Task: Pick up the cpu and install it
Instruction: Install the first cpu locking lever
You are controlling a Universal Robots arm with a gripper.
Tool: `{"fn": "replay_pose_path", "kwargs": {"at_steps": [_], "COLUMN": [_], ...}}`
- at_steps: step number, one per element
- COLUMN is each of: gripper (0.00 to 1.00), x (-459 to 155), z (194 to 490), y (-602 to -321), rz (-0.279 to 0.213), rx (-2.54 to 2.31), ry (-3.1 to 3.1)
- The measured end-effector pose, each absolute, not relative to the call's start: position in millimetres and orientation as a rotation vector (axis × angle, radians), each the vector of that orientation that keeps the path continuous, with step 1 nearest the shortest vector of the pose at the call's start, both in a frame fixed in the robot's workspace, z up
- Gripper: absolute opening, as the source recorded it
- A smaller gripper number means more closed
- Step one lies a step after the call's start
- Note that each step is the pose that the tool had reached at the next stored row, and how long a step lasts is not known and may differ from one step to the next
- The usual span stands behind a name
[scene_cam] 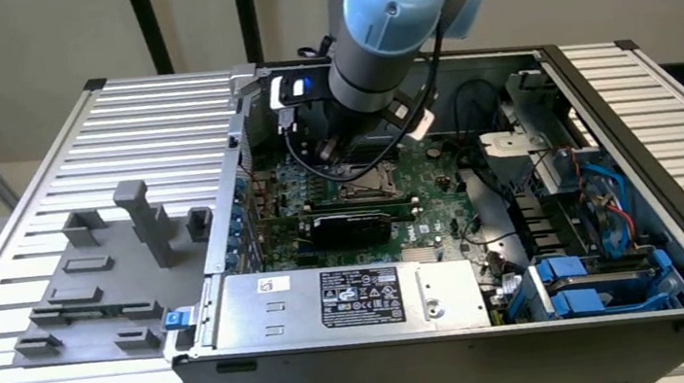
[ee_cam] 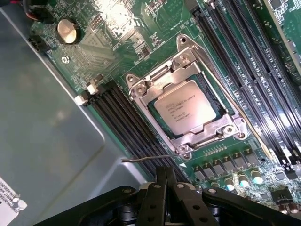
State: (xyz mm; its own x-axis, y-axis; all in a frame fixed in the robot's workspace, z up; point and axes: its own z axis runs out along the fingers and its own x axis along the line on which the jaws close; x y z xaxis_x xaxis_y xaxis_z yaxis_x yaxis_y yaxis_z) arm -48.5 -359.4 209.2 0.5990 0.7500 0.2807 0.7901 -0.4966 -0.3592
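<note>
The cpu (ee_cam: 185, 109), a pale silver square chip with printed text, lies flat inside the metal-framed motherboard socket (ee_cam: 141, 89). The same cpu (scene_cam: 363, 180) shows in the exterior view on the green motherboard (scene_cam: 427, 191) inside the open computer case. My gripper (ee_cam: 164, 175) hovers above the board just off one corner of the socket. Its black fingers (ee_cam: 157, 193) are pressed together, shut, with nothing between them. A thin socket lever (ee_cam: 150, 159) sticks out just beyond the fingertips. In the exterior view the arm's wrist (scene_cam: 361, 72) hangs over the socket area.
Black memory slots (ee_cam: 124, 125) run along both sides of the socket. The grey case wall (ee_cam: 47, 141) stands close beside the gripper. A power supply (scene_cam: 343, 299) and blue drive bays (scene_cam: 588, 284) fill the case's near side. Grey fixture blocks (scene_cam: 105, 279) stand on the ribbed table at the exterior view's left.
</note>
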Motion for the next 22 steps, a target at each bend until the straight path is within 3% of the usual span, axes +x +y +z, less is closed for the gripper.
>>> {"fn": "replay_pose_path", "kwargs": {"at_steps": [22], "gripper": [0.11], "x": [-35.8], "z": [200.7], "y": [-347.3], "rz": [-0.085], "rx": [-2.415], "ry": [-1.239]}}
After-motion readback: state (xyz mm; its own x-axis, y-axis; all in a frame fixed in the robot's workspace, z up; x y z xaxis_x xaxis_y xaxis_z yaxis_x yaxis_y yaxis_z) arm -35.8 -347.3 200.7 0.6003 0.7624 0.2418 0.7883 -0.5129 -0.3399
